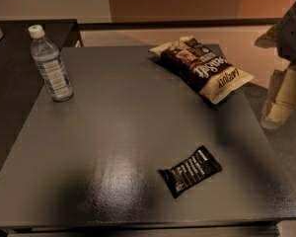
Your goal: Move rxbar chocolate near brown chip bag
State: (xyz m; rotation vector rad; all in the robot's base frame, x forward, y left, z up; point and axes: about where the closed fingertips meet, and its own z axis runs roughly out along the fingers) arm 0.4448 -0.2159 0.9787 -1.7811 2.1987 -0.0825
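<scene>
While the rxbar chocolate point(190, 171) is lying lower middle, the brown chip bag point(202, 68) is sitting upper right. The end effector point(282, 100) is hanging far right; it is spread.

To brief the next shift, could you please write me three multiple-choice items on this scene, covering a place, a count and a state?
1. Where is the pincer, relative to the table? A above its middle; B beyond its right edge; C at its left edge.
2. How many things rest on the table? A two; B three; C four.
3. The water bottle is: A upright; B toppled; C held.
B: it hangs right of the tabletop. B: bottle, brown chip bag, rxbar chocolate. A: it stands capped on its base.
</scene>
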